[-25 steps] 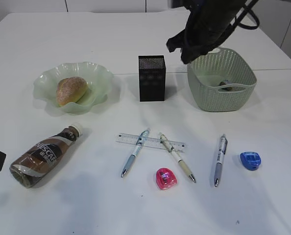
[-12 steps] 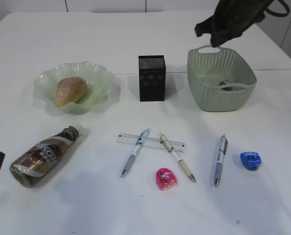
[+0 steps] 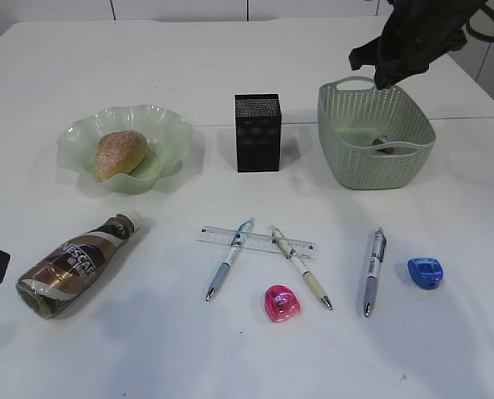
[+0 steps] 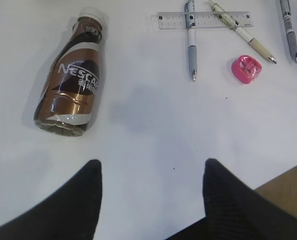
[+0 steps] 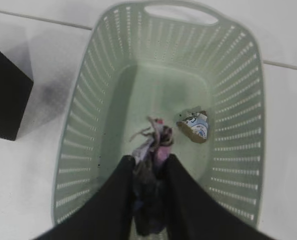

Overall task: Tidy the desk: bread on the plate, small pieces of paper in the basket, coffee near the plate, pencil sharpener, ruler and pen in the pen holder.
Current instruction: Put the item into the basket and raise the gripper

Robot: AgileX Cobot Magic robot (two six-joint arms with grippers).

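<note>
While the right tool hangs over the basket, things stand like this:

Right tool (image 5: 148, 170): fingers nearly together, pinching a crumpled, dark scrap of paper (image 5: 151, 142) above the inside of the basket; in the exterior view it sits over the basket's far rim.
Left tool (image 4: 151, 195): fingers set wide apart with nothing between them, high over bare counter near the front edge, just short of the bottle's base.
Basket (image 3: 347, 158): sage-green lattice sides, at the right rear of the counter; one small crumpled paper piece (image 5: 194, 126) lies on its floor.
Counter (image 3: 147, 349): plain white, with a seam running across behind the holder and basket.
Bread (image 3: 120, 154): sugared bun lying in the wavy-rimmed green plate (image 3: 168, 125) at the left rear.
Nescafe coffee bottle (image 3: 72, 266): on its side at front left, white cap pointing toward the plate, apart from it.
Pen holder (image 3: 257, 133): black mesh cup, upright, between plate and basket.
Ruler (image 3: 259, 241): clear, flat on the counter at centre; two pens (image 3: 229, 259) (image 3: 301, 268) lie across it.
Third pen (image 3: 373, 270): lies alone further right.
Pink pencil sharpener (image 3: 282, 302): in front of the ruler, between the two crossing pens' tips.
Blue pencil sharpener (image 3: 425, 272): just right of the third pen.
</note>
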